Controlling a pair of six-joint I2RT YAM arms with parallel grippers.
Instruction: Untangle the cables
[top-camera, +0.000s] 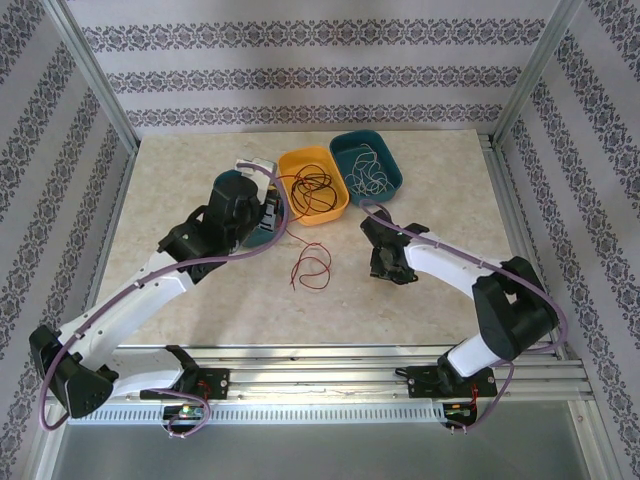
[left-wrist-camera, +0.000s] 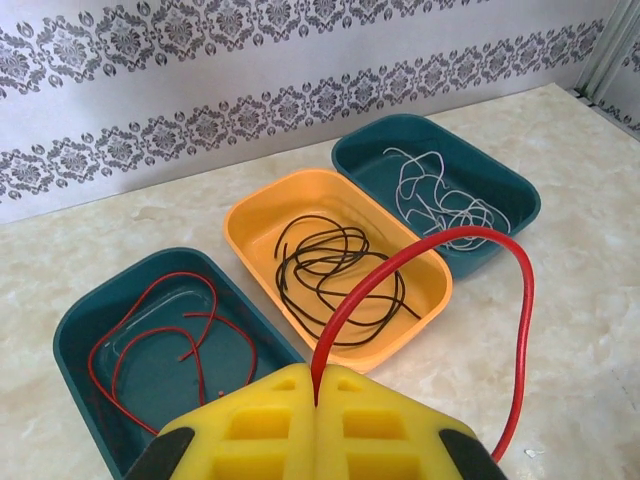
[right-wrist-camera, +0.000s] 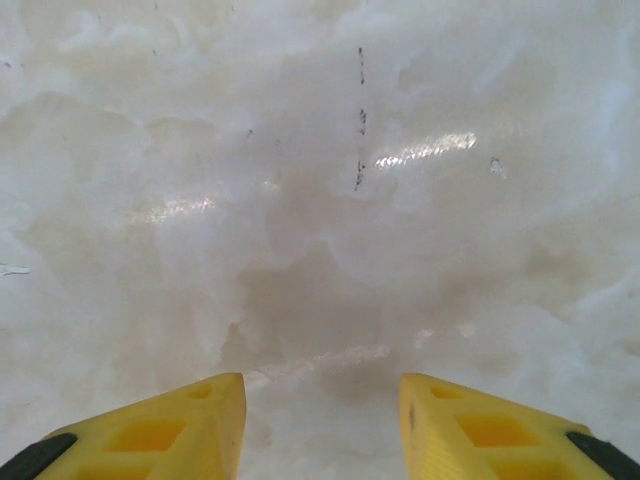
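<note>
Pale marble tabletop (top-camera: 235, 305), damask-striped wallpaper walls (top-camera: 300, 60), aluminium frame posts (top-camera: 93, 75)

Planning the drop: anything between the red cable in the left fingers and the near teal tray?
Nothing visible. The left fingers pinch the red cable at the near teal tray's edge; inside lies another loose red cable, not blocking.

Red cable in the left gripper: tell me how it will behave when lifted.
Probably floppy: from the shut left gripper the red cable arches up, then droops back down. Likely very light, since it is so thin. Its loose loops on the table would probably trail and swing rather than hold their shape.
</note>
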